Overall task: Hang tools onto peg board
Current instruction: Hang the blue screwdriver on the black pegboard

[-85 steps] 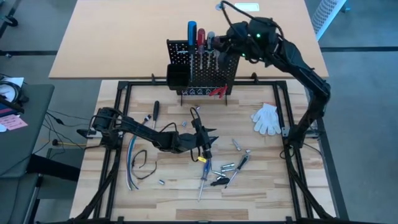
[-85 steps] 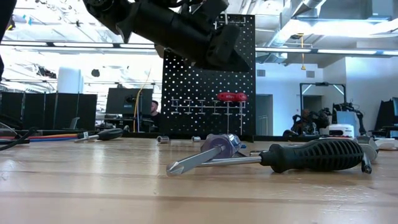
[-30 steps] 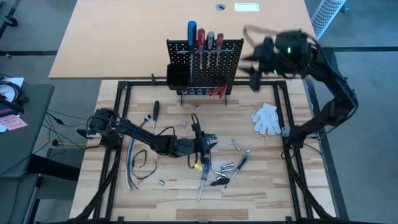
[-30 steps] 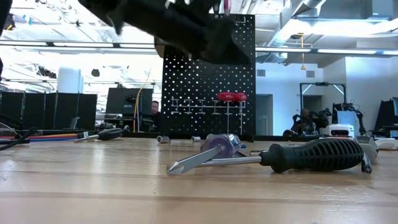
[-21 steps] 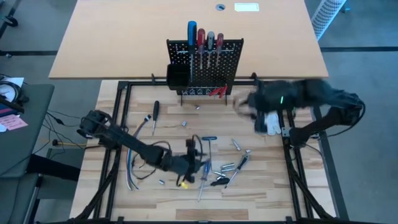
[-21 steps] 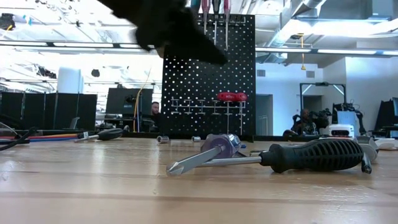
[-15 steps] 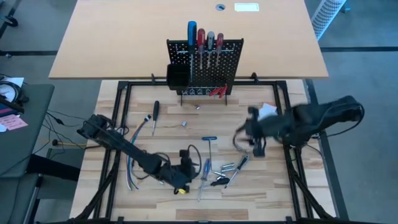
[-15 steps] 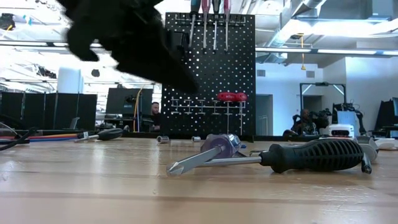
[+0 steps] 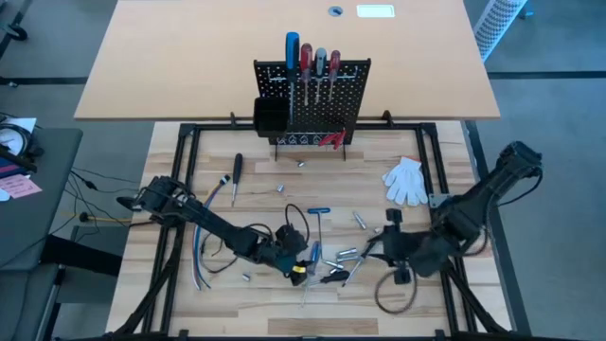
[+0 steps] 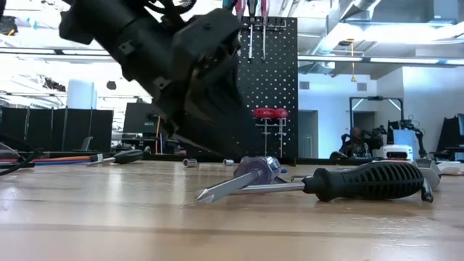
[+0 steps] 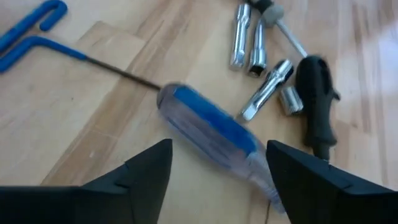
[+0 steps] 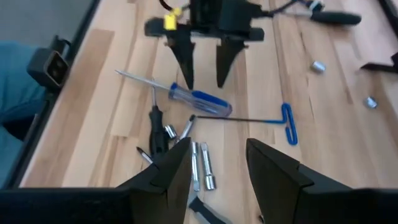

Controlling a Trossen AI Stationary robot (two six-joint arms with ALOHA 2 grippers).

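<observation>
I had both arms stretched low over the near half of the bench (image 9: 189,303), tools scattered under them.

The left pincer (image 9: 301,266) hung spread wide just above the blue-handled screwdriver (image 11: 208,127), gripping nothing; the right pincer (image 9: 374,248) hovered close by with fingers parted and empty. The pale wooden bench sat in a black frame in a bright workshop. The peg board (image 9: 311,99) stood upright at the far edge, four screwdrivers (image 9: 311,59) in its top rail, red T-handled hex keys low down, its black bin (image 9: 269,116) apparently empty. A black-handled screwdriver (image 10: 366,181), blue hex key (image 12: 287,122) and silver bits (image 11: 249,43) lay loose.
</observation>
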